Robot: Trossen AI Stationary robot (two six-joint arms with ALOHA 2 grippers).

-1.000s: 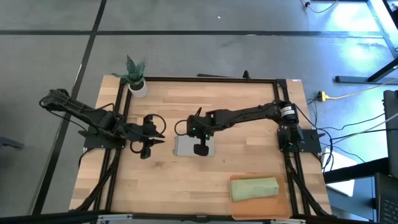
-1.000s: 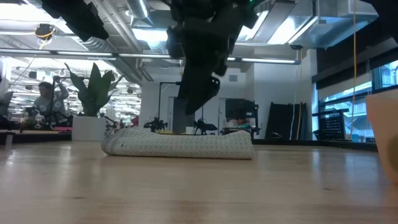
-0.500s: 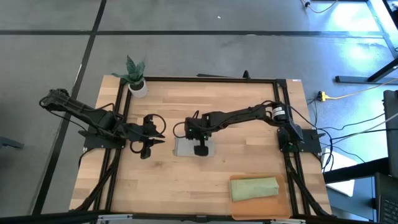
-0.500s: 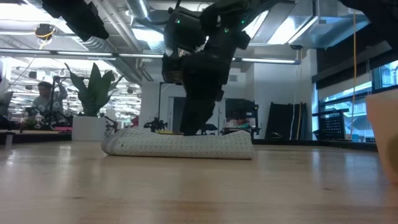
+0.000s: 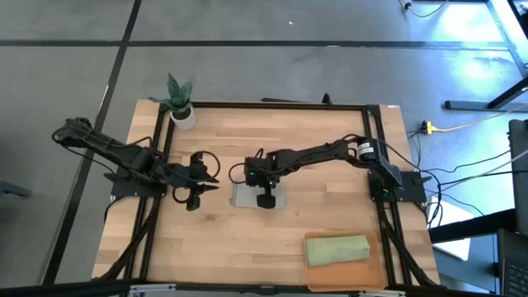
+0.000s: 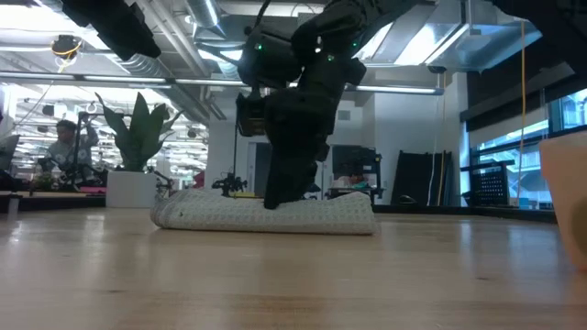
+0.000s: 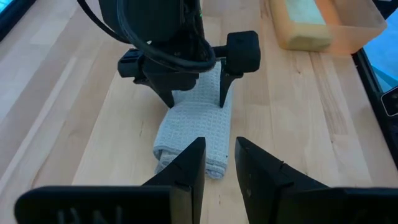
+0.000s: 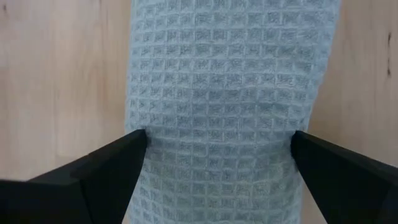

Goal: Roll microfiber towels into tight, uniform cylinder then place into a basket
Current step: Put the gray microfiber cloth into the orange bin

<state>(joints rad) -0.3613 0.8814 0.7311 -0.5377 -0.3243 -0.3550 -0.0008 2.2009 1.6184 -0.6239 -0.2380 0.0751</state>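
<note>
The right gripper (image 8: 217,162) is straddling the rolled grey towel (image 8: 230,93) at mid-table, well apart from the basket (image 5: 312,239), fingers spread wide and gripping nothing; an off-centre squeeze risks unrolling it.

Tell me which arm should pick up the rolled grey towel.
Right. The right gripper already straddles the grey towel, open fingers on either side of the roll. The left gripper sits beside the towel, farther from the basket.

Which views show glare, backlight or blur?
High view: bright glare on the floor at upper right. Low view: the right gripper is a dark silhouette against ceiling lights. Right wrist view: its fingers look soft, the light grey waffle-weave rolled towel sharp.
</note>
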